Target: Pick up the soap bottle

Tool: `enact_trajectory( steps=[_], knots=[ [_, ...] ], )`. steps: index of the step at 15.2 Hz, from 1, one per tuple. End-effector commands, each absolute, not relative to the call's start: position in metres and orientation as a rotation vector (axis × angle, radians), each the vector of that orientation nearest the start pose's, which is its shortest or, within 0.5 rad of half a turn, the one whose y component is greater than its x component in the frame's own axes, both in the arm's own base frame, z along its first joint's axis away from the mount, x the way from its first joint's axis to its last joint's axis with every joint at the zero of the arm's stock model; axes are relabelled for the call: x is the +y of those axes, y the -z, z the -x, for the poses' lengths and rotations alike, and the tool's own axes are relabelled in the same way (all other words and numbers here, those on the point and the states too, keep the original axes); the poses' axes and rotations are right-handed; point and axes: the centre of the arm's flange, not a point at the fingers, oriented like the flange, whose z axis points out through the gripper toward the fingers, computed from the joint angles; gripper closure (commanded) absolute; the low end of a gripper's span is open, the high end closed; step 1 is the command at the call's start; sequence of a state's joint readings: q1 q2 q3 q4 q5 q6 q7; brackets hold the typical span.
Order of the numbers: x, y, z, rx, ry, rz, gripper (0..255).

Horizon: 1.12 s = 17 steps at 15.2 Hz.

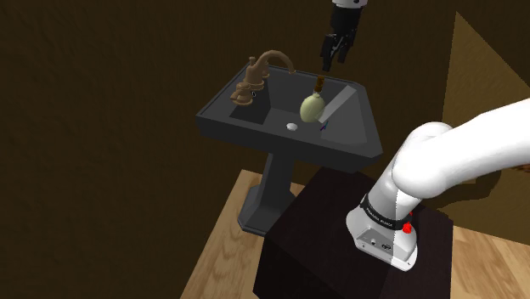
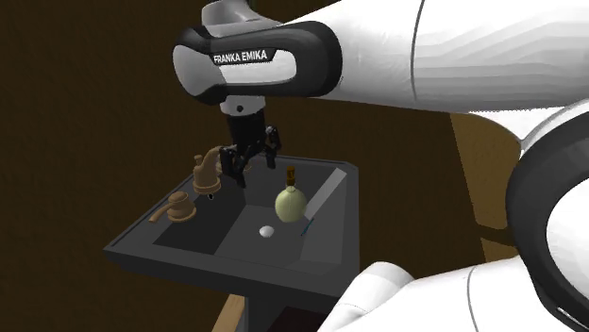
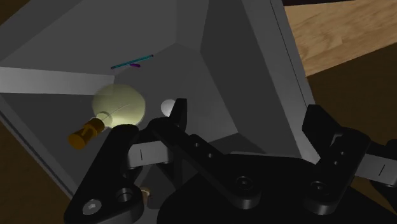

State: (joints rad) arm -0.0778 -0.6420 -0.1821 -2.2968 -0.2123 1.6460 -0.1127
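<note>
The soap bottle is a pale yellow-green round flask with a brown neck. It stands upright in the basin of a dark grey pedestal sink. It also shows in the second exterior view and the wrist view. My black gripper hangs open in the air above the sink's back edge, higher than the bottle and a little beyond it. Nothing is between its fingers. In the wrist view the bottle lies off to the side of the gripper, outside the gap.
A brown faucet with handles stands on the sink's left rim. A white drain plug sits in the basin floor, and a thin blue stick lies near the basin wall. The dark stand rests on wooden floor.
</note>
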Motion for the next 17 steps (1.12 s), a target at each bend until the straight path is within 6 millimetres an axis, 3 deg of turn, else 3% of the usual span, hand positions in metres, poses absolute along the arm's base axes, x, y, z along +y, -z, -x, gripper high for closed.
enact_trajectory(
  steps=[1,17],
  knots=[
    [-0.151,-0.567,-0.346,0.154,-0.048,3.228,0],
    [-0.341,-0.485,-0.421,0.186,-0.024,3.15,0]
  ],
)
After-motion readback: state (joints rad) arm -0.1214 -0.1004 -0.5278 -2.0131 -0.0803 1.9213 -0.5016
